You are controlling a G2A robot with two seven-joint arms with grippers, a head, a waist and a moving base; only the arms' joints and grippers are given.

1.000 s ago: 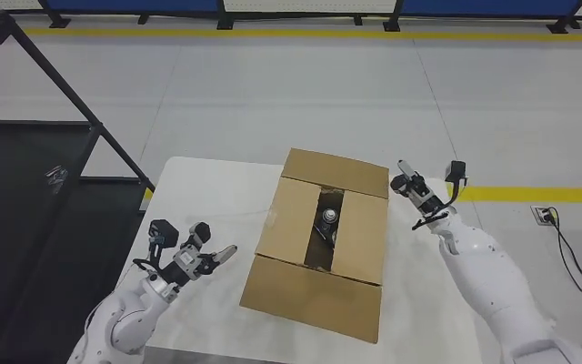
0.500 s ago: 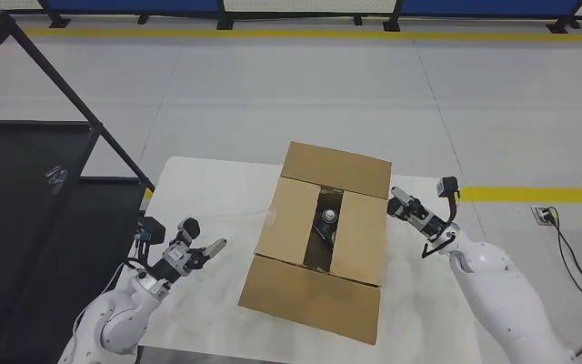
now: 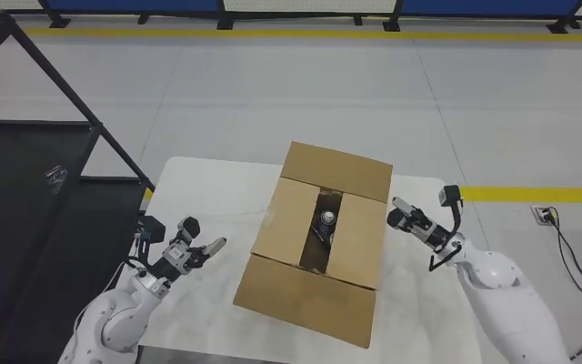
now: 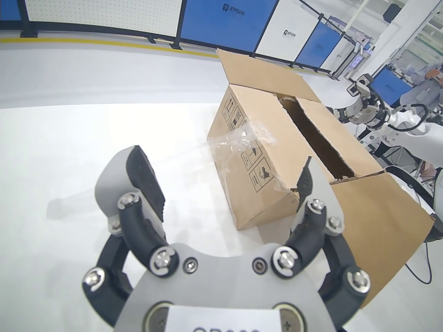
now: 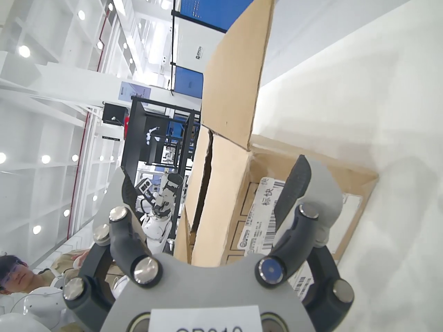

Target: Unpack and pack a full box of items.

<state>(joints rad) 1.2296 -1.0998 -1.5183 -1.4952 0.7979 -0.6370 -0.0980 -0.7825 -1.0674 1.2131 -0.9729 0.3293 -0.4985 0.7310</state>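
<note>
Left gripper [image 4: 224, 174], jaws apart and empty, hovers by the table's [image 3: 209, 187] left edge. Right gripper [image 5: 211, 174], also spread, sits just beside the brown cardboard box [image 3: 309, 293] mid-table. The flaps are ajar, and the contents in the slit are mostly hidden.

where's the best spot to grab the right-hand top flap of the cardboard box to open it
The right flap lies nearly flat, hinged on its outer side, so its free inner edge along the middle gap is likely the only lip. Come from above with the open right gripper, one finger in the gap, and lift outward.
</note>
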